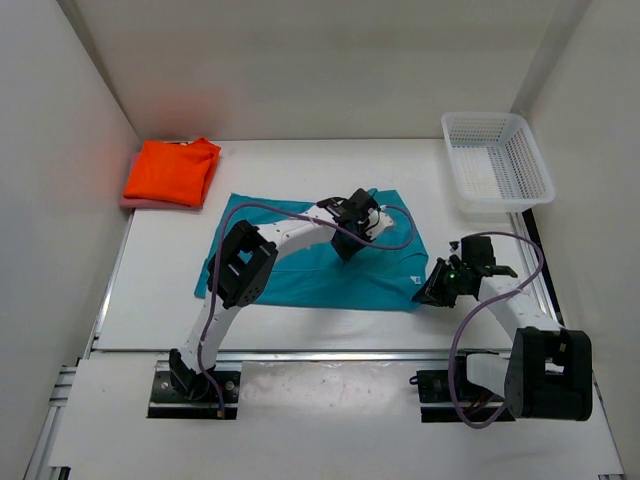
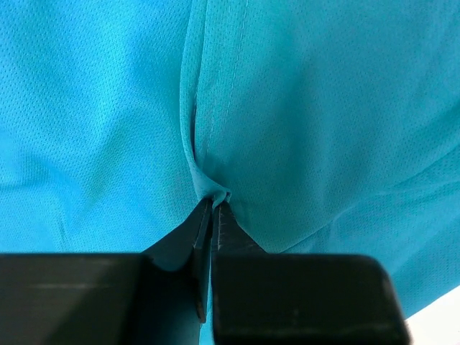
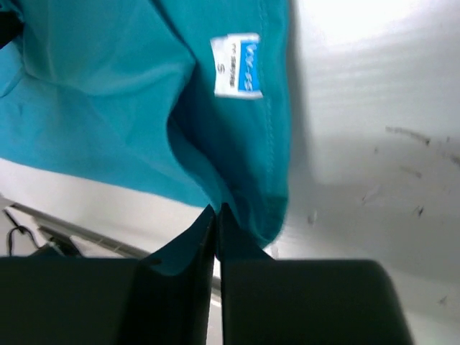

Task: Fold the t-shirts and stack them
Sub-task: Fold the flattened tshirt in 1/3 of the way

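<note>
At upper left we see the orange shirt (image 1: 172,171) folded on the pink shirt (image 1: 128,202). Mid-frame the teal shirt (image 1: 300,275) lies spread on the bench (image 1: 150,300), long axis left-right. The left claw (image 1: 349,248) pinches a ridge of it; the right claw (image 1: 428,293) clamps its right hem by the label (image 3: 236,66).

The teal t-shirt (image 2: 323,108) is fine-mesh matt cloth; the table (image 3: 374,108) smooth, faintly glossy, scuffed.

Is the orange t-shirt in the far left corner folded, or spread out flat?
Folded: the orange t-shirt is a compact rectangle, no sleeves sticking out, lying on pink cloth that shows only at its edges.
</note>
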Available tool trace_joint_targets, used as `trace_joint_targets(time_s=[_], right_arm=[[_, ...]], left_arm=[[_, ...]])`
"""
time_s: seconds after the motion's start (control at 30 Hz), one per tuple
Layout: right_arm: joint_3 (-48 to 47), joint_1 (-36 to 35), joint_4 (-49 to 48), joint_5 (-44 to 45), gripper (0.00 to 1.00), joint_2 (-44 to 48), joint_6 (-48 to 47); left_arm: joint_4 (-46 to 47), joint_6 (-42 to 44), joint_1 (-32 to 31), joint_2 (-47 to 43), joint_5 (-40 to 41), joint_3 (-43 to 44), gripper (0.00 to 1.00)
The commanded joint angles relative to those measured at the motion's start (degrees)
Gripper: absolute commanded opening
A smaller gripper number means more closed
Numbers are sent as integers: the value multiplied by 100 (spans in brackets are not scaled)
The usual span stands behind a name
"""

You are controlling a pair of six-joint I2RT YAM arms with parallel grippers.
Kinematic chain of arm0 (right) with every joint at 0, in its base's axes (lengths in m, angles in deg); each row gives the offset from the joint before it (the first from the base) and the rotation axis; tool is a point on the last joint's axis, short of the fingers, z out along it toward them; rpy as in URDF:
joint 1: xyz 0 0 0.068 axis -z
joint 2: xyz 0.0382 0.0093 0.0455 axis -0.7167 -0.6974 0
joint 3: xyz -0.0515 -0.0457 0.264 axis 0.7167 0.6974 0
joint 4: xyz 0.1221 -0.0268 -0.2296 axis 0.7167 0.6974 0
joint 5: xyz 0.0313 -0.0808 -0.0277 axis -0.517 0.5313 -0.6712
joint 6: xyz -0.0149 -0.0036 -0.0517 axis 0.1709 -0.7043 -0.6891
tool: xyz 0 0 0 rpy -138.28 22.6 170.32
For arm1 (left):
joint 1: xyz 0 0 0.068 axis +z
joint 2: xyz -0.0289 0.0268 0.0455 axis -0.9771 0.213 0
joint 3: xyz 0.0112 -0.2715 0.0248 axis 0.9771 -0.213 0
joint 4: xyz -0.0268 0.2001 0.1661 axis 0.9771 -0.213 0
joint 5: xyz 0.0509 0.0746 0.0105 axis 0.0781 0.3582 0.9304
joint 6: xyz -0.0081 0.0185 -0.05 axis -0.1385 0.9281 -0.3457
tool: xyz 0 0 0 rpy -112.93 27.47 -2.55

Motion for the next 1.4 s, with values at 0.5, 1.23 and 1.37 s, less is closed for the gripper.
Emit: trace_joint_targets(time_s=[0.5, 1.23, 1.37], right_arm=[[-204, 591, 1428, 112, 19, -468, 57], [137, 20, 787, 122, 0, 1116, 1533], [411, 223, 619, -54, 0, 641, 1270]], left_arm=[[-86, -148, 49, 34, 230, 334, 26], [-210, -77, 1074, -2988, 599, -2406, 55], [-192, -104, 2102, -3594, 959, -3521, 54]])
